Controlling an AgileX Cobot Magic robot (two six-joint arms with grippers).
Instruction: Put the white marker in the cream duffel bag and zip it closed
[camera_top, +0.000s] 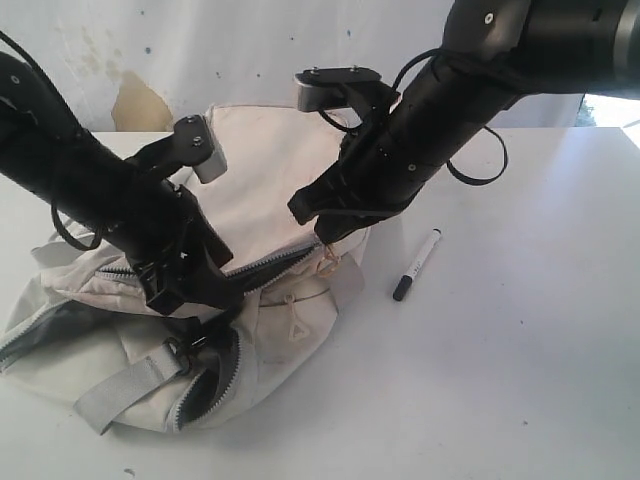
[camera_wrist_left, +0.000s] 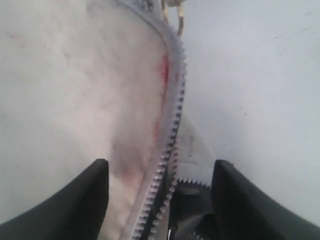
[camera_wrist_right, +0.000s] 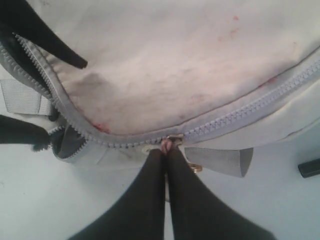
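The cream duffel bag (camera_top: 265, 190) lies slumped on the white table. The white marker (camera_top: 416, 265) with its black cap rests on the table just right of the bag, outside it; its cap end (camera_wrist_right: 310, 167) shows in the right wrist view. My right gripper (camera_wrist_right: 166, 150) is shut on the zipper pull (camera_wrist_right: 168, 143) at the bag's right end (camera_top: 325, 240). My left gripper (camera_wrist_left: 160, 200) is open, its fingers (camera_wrist_left: 85, 200) straddling the grey zipper teeth (camera_wrist_left: 172, 125), which gape apart near it. In the exterior view the left gripper (camera_top: 200, 285) sits low over the bag's middle.
A grey webbing strap (camera_top: 125, 390) and another gaping zipper (camera_top: 215, 375) lie at the bag's front left. A short strap tab (camera_wrist_right: 220, 160) and metal ring (camera_wrist_right: 196, 168) hang beside the pull. Bare table (camera_top: 520, 350) stretches right of the marker. A stained wall (camera_top: 140, 100) stands behind.
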